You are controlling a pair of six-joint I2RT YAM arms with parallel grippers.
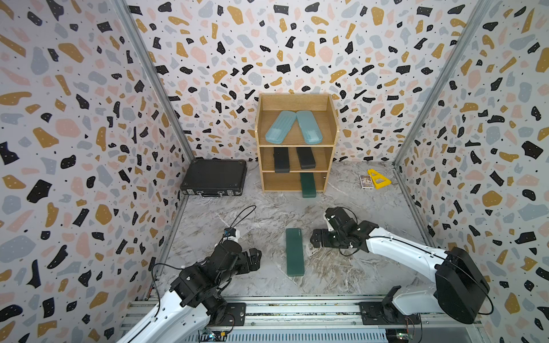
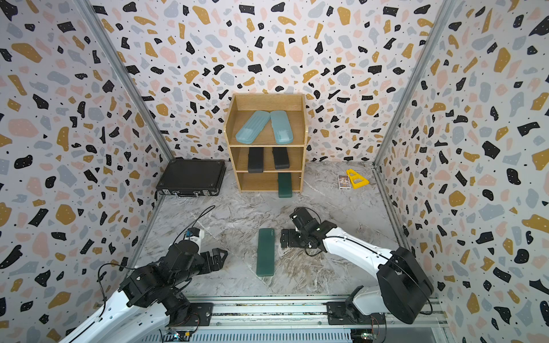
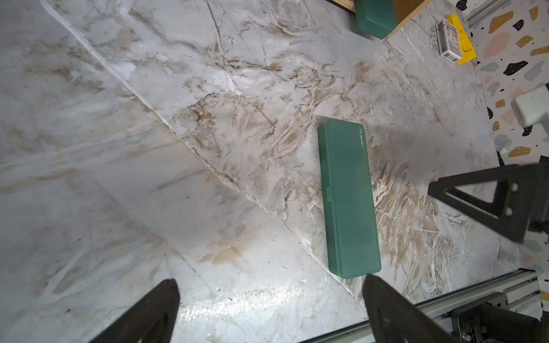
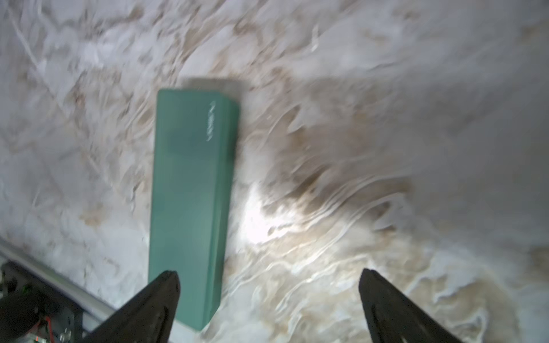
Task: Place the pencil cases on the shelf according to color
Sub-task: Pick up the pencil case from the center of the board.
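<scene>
The last loose piece is the green case (image 1: 295,251), lying flat on the counter (image 1: 252,208) between my two arms, long axis pointing toward the shelf (image 1: 297,145). Up there the two blue cases (image 1: 280,126) fill the top tier, the two black cases (image 1: 281,159) sit in the middle one, and the other green case (image 1: 308,186) pokes out of the bottom tier, so I take the job as nearly done.

My right pincer (image 4: 267,279) hangs just beside the loose case with its fingers wide apart and nothing in them. The wrist view shows the case toward one side of the gap, partly under one fingertip (image 4: 166,282), not centred between the two. My left pincer (image 3: 270,285) is also spread and empty, a little farther off on the case's other side.

I would use the right arm. First I would shift sideways until the case sits squarely in the gap, straddling its narrow width near mid-length. Then I would lower until the fingers bracket the long edges and close gently, since the smooth plastic looks likely to slip or twist. Lifted level, it should slide in flat, low and end first, into the free part of the bottom tier beside its twin without nudging that one.
</scene>
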